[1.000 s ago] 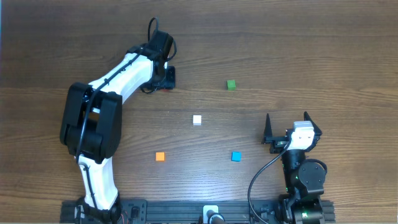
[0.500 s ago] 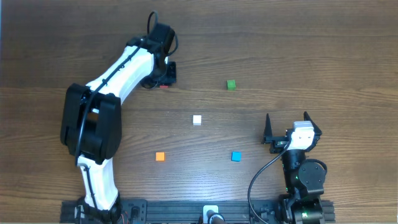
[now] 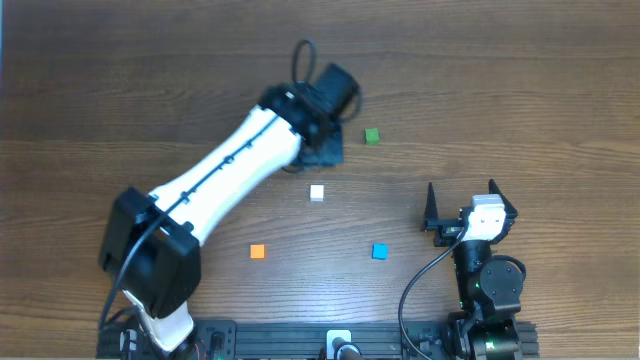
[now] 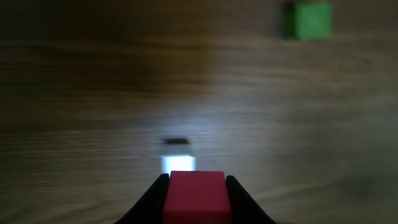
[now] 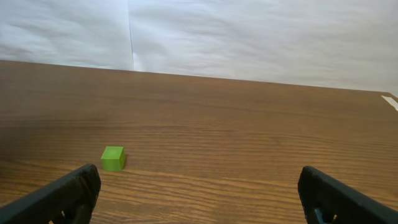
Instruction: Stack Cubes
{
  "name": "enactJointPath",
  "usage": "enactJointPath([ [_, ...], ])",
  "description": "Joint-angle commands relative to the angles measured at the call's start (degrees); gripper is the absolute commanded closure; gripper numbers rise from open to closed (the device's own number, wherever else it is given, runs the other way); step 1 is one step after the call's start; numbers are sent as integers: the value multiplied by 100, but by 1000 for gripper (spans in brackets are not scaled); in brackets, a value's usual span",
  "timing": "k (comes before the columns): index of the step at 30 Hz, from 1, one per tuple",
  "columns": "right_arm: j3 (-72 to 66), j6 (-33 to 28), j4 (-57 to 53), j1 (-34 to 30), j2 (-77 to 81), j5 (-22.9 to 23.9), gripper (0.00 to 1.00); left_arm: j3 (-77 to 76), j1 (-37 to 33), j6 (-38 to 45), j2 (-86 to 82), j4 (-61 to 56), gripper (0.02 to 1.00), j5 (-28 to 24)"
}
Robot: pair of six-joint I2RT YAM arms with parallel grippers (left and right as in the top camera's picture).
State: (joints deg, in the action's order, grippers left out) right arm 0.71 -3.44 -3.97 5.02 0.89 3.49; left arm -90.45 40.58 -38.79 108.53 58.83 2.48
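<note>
My left gripper [image 4: 196, 198] is shut on a red cube [image 4: 196, 196], held above the table. In the top view the left gripper [image 3: 322, 150] sits near the table's middle, just up from the white cube [image 3: 317, 193]. The white cube [image 4: 178, 163] shows just beyond the red one in the left wrist view, and the green cube [image 4: 308, 20] lies farther off. The green cube [image 3: 372, 136] is right of the left gripper in the top view. An orange cube [image 3: 258, 252] and a blue cube [image 3: 380, 251] lie nearer the bases. My right gripper [image 3: 462, 208] rests open at the right, empty.
Bare wooden table [image 3: 520, 90] surrounds the cubes. The green cube [image 5: 113, 158] also appears in the right wrist view, with a white wall behind the table's far edge.
The left arm has swung right with the red cube, from the upper left to a spot above the white cube. The right arm has stayed still.
</note>
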Motion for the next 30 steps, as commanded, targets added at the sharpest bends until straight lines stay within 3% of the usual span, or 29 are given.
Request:
enactJointPath([
  [1,-42,-26,-7,-33,-57,-48,9,302,273,-289,-7,-227,877,251],
  [30,-42,-26,-7,-33,-57,-48,7,1292,197,-688,4,-767,879,214],
])
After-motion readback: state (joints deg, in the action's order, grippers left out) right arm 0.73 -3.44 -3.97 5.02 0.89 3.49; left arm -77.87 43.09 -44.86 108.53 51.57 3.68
